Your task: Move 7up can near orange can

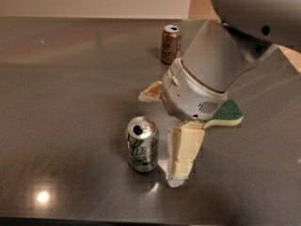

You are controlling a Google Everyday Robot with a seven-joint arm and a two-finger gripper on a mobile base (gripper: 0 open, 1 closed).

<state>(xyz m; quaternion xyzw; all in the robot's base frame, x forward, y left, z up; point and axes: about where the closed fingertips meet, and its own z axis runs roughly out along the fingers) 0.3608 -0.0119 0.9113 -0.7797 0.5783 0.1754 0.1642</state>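
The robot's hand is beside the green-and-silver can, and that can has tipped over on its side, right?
Not quite. The camera view shows the 7up can standing upright on the table, its opening on top. The hand is indeed beside it, open and not holding it.

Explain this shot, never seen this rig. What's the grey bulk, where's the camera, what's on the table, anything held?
There is one camera view, looking down on a dark grey table; where the camera is mounted is not known. The grey bulk is a robot arm ending in a two-finger gripper. Its cream fingers are spread open and hold nothing, low beside a silver-white 7up can with green markings, which stands upright. A brownish-orange can stands upright farther back, apart from it.
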